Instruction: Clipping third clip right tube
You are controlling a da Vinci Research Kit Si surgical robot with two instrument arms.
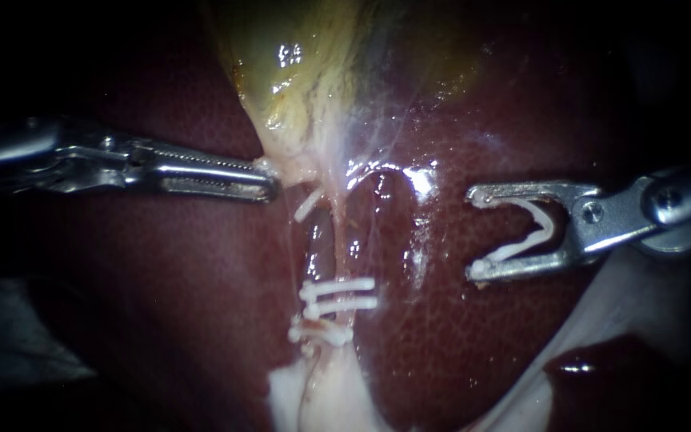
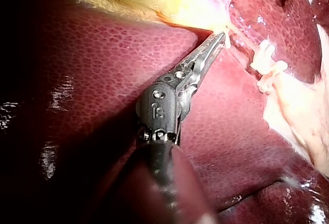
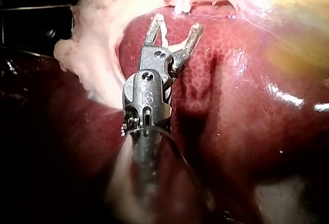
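Right tube (image 1: 341,240) runs down from the neck of the gallbladder (image 1: 297,72) across the liver (image 1: 481,344), with a second tube (image 1: 313,240) just to its left. Left instrument (image 1: 269,190) has its hand narrow, closed on pale tissue at the gallbladder's neck. It seems to be pulling sideways so the tubes stand taut and clear of the liver. Lower on the tubes sit three white clips (image 1: 337,286) close together. The bare stretch above them is probably where the next one belongs. Right instrument (image 1: 473,234) hangs well apart from the tube, its hand wide and carrying a loaded clip (image 1: 537,232), mouth facing the tube. How much tissue the left hand holds is hidden. Whether the clips cross one tube or both is unclear, and the tube's lower end is lost in pale tissue.
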